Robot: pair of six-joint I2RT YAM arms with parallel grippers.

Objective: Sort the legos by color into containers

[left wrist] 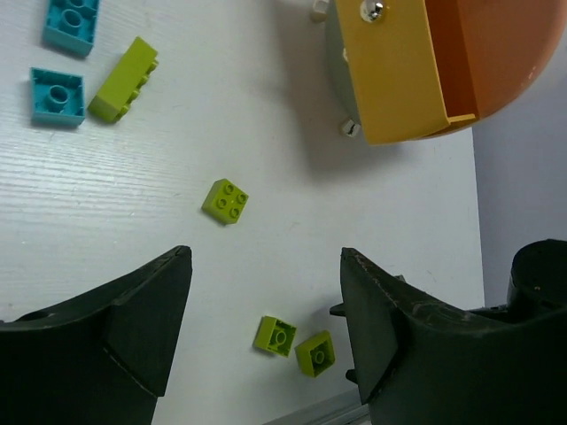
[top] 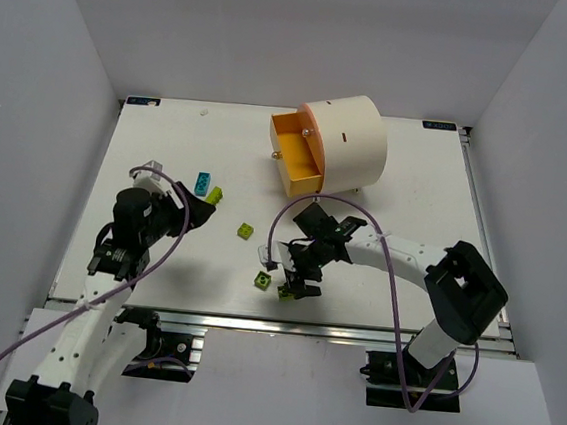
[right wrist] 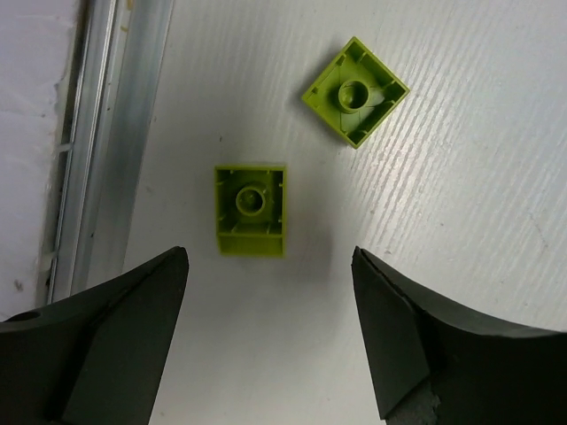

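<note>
The white table (top: pixel 408 275) is taken up at its far side by the cream drum (top: pixel 356 139), from whose orange end a yellow-orange drawer (top: pixel 303 169) (brass knob on its front) is seen pulled out.

The right gripper (right wrist: pixel 270 257) is held low over the near edge, beside the aluminium rail (right wrist: pixel 106 133), with its jaws spread wide and nothing between them. The upturned lime brick (right wrist: pixel 251 210) is found just ahead of the gap between the fingers, touched by neither. The second upturned lime brick (right wrist: pixel 355 91) lies further ahead and to the right, apart from the first.

The left gripper (left wrist: pixel 266 257) is likewise seen parted and empty, raised above the table's left half. A lime four-stud brick (left wrist: pixel 225 201) lies ahead of its gap, well clear of both fingers. Far to the upper left of that view, a long lime brick (left wrist: pixel 124 80) is set just beside a square teal brick (left wrist: pixel 58 96), with a larger teal brick (left wrist: pixel 71 22) above them.
</note>
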